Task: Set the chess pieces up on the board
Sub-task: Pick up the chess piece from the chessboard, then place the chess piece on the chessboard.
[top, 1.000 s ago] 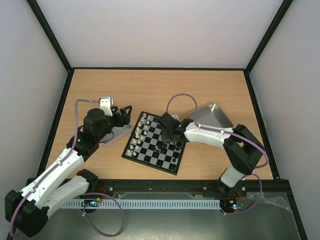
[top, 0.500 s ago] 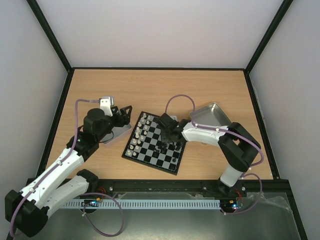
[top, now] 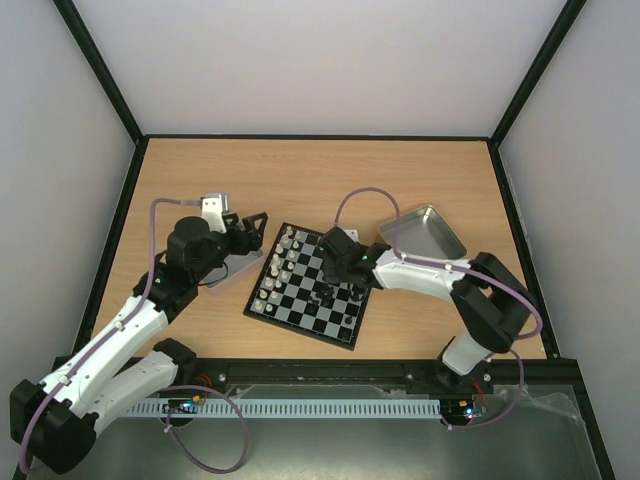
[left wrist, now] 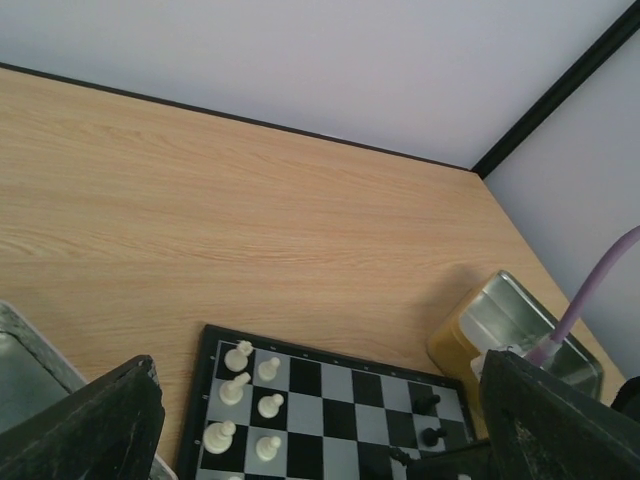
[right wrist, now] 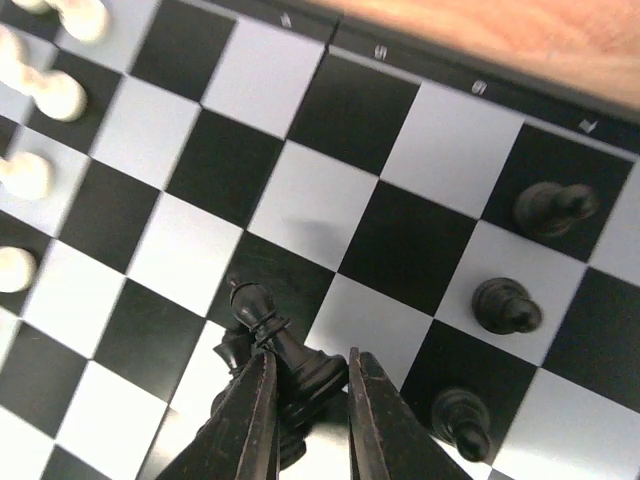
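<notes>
The board (top: 300,300) lies at mid-table, tilted. Several white chess pieces (top: 280,262) stand along its left side, and a few black ones (top: 352,290) stand at its right. My right gripper (top: 331,281) hangs over the board's right half. In the right wrist view it (right wrist: 310,400) is shut on the base of a tilted black bishop (right wrist: 275,340), just above a dark square. Another black piece (right wrist: 232,352) stands right behind it. Three black pawns (right wrist: 505,305) stand to the right. My left gripper (top: 250,228) is open and empty beside the board's left corner, its fingers (left wrist: 110,420) wide apart.
A metal tray (top: 228,266) lies under my left gripper, left of the board. A second metal tray (top: 425,232) lies right of the board, behind my right forearm, and also shows in the left wrist view (left wrist: 520,325). Black frame rails edge the table.
My right arm's elbow has swung slightly to the right, and the gripper has shifted a little over the board with the bishop. My left gripper has moved very slightly to the right.
</notes>
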### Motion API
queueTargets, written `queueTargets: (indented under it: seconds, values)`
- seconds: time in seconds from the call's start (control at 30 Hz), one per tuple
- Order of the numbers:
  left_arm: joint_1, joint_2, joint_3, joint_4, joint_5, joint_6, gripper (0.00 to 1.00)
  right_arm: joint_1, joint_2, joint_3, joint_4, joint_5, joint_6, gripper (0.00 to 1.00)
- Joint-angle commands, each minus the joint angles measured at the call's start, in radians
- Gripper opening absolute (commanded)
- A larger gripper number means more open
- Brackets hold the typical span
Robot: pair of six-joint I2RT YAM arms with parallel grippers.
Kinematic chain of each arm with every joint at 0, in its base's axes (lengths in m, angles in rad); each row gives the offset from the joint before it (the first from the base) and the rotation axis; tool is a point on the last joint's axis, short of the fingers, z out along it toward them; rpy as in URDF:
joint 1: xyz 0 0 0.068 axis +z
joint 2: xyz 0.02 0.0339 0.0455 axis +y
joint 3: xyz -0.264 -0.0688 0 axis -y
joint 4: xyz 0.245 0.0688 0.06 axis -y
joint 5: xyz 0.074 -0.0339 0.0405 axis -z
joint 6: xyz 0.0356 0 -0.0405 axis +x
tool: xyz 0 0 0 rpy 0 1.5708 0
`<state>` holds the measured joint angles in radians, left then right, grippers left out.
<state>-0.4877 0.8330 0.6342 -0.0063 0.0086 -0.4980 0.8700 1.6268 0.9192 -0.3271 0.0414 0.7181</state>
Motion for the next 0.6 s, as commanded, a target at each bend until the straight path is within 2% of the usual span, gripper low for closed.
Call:
queueTargets:
  seconds: [0.0,0.17,0.43,0.57]
  values:
    - [0.005,0.015,-0.011,0.022,0.097,-0.035,0.89,-0.003,-0.124,-0.055,0.114,0.064,-0.017,0.12]
    - [0.005,0.064,-0.011,0.074,0.298,-0.061,0.99,-0.002,-0.253,-0.123,0.253,-0.013,-0.074,0.12]
    - [0.005,0.141,-0.049,0.251,0.574,-0.212,1.00,-0.002,-0.441,-0.225,0.462,-0.178,-0.156,0.11]
    - [0.003,0.212,-0.017,0.266,0.671,-0.308,0.85,-0.002,-0.479,-0.244,0.504,-0.226,-0.182,0.10]
